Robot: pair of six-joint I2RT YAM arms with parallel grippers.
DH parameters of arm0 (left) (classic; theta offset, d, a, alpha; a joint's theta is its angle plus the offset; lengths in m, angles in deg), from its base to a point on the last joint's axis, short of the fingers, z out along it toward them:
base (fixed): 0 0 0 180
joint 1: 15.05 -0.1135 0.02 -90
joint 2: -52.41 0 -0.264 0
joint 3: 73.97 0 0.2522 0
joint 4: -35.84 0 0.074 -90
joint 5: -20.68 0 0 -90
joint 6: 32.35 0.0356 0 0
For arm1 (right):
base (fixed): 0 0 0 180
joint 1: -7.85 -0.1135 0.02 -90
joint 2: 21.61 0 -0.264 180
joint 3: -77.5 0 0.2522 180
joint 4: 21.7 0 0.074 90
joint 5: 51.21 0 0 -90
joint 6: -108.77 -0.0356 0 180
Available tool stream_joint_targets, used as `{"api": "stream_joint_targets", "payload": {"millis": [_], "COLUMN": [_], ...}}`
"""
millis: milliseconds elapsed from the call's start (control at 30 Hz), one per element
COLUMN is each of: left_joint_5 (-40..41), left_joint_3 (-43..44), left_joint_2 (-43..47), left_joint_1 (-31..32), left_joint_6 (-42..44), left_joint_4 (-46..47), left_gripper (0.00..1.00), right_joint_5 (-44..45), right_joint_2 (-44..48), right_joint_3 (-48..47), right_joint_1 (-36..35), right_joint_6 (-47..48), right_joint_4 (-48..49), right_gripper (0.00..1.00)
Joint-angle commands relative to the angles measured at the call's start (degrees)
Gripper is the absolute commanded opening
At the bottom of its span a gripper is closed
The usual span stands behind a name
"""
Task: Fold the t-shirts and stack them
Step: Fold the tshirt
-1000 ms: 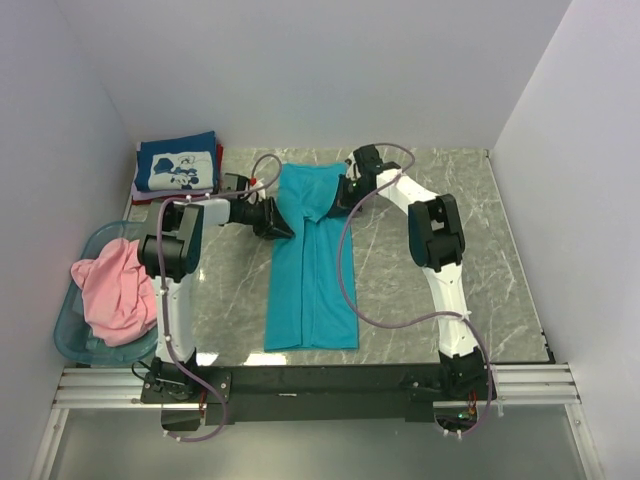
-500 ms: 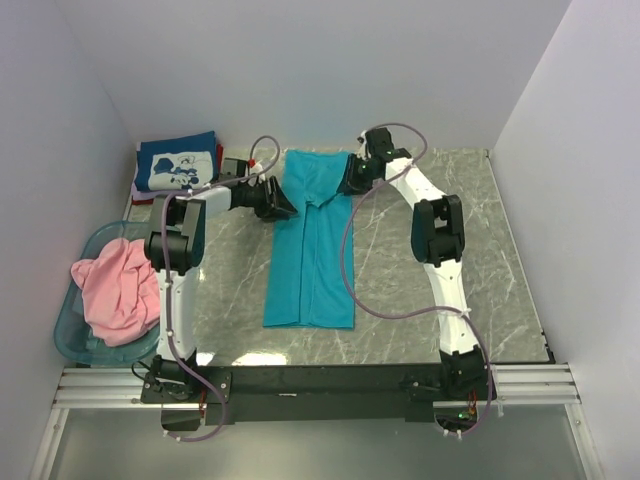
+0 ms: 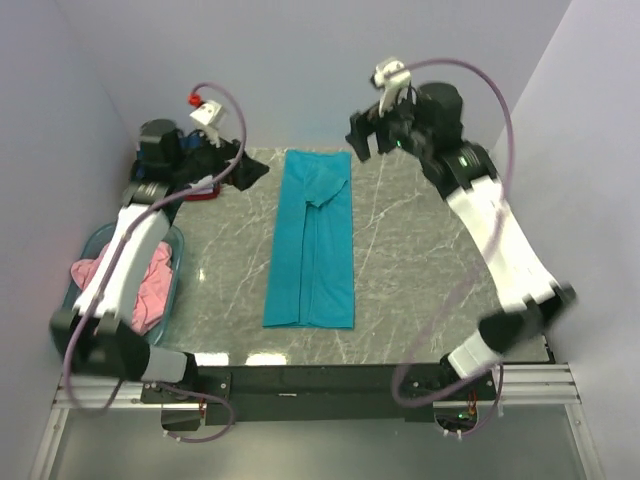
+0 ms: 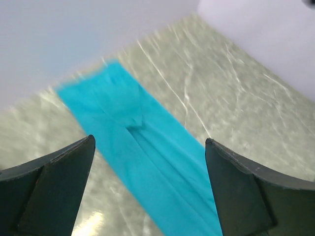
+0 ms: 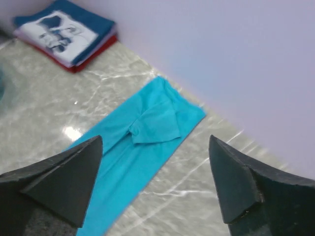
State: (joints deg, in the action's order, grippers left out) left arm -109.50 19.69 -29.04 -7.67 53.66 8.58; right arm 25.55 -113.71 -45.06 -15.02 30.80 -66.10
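Teal t-shirt (image 3: pixel 312 240) lies mid-bench (image 3: pixel 430 260), folded lengthwise only; navy t-shirt (image 5: pixel 61 27) tops the far-left corner stack, pink t-shirt (image 3: pixel 150 290) sits unfolded in basket (image 3: pixel 178 262); left fingers (image 4: pixel 54 187) and right fingers (image 5: pixel 64 177) spread, empty.

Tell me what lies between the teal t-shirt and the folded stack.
Only bare marble table. In the right wrist view, nothing sits between the teal t-shirt and the folded stack of shirts.

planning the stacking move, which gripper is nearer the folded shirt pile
Left. The left gripper hovers just beside the folded pile; the right gripper hangs beyond the teal shirt, on its other side.
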Motion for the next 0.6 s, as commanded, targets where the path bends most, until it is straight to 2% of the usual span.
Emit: {"api": "stream_joint_targets", "payload": {"millis": [0,100,133,167,200,233,333,433,533,567], "left_joint_5": [7.3,5.2,2.4,-3.7,-6.8,-8.5,-10.3,-7.5,-6.1,-5.5], "left_joint_3": [-6.4,-9.4,-9.1,-9.1,-9.7,-12.9,-21.9,-30.5,-39.0,-40.9], "left_joint_2": [5.8,10.9,12.3,12.9,13.7,16.0,20.9,22.7,24.5,24.9], "left_joint_1": [-0.3,-0.3,-0.4,-0.3,-0.3,-0.2,1.7,7.0,10.5,11.2], "left_joint_6": [6.8,15.7,24.8,31.3,38.1,48.1,60.9,67.2,67.4,67.7], "left_joint_4": [4.1,0.8,-2.3,-7.6,-17.5,-21.7,-31.1,-35.5,-32.1,-30.8], "left_gripper": [0.99,0.99,0.99,0.99,0.99,0.99,0.98,0.93,0.89,0.83], "right_joint_5": [5.6,5.8,6.4,6.7,5.4,4.8,3.5,4.4,3.9,3.1], "right_joint_2": [8.4,14.9,16.1,17.2,19.3,20.1,21.3,19.1,17.5,17.7], "right_joint_3": [10.3,17.6,19.3,22.8,24.7,26.9,36.1,44.0,49.7,53.4], "right_joint_1": [-4.6,-10.1,-11.9,-15.1,-16.7,-17.7,-20.5,-24.2,-28.6,-29.3], "right_joint_6": [18.6,25.4,26.4,27.1,28.0,28.1,27.6,27.1,23.9,23.6], "right_joint_4": [-1.6,-4.3,-5.4,-7.6,-8.9,-9.6,-10.7,-10.4,-6.6,-2.5], "right_gripper": [0.99,0.99,0.99,0.99,0.98,0.98,0.93,0.85,0.78,0.77]}}
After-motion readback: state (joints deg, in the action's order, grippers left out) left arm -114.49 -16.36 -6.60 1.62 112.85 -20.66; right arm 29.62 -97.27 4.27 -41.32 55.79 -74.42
